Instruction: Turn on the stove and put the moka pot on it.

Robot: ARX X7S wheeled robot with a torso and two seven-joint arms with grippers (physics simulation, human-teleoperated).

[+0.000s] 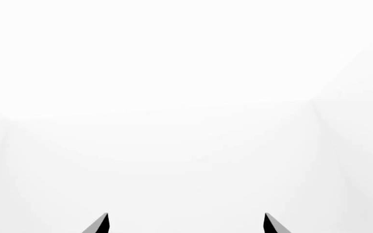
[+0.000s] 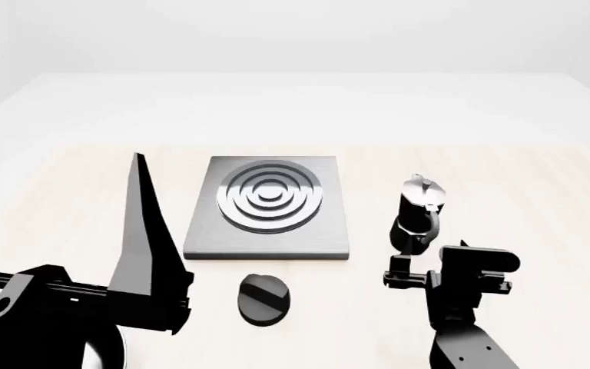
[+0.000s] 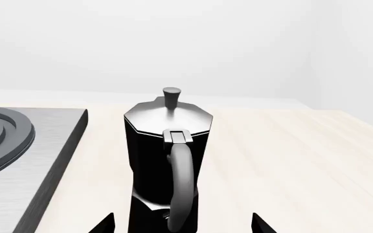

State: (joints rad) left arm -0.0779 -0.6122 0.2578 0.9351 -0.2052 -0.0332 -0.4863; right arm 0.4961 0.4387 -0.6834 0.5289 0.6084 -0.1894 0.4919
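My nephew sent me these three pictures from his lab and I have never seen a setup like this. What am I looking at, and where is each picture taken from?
These are simulator renders of a two-armed robot. One picture is from a camera on its head, looking down over a pale wooden table. The other two come from cameras near the end of each arm.

On the table lie a square grey stove with raised rings, its separate round black knob nearer the robot, and to the right a small black moka pot with a silvery lid.

The big black prongs at the head view's left are the left tool, raised close to the camera, open and holding nothing; its own camera sees only white.

The right tool is open, its tips either side of the pot's handle. Whether they touch it I cannot tell. Nothing is being held yet.
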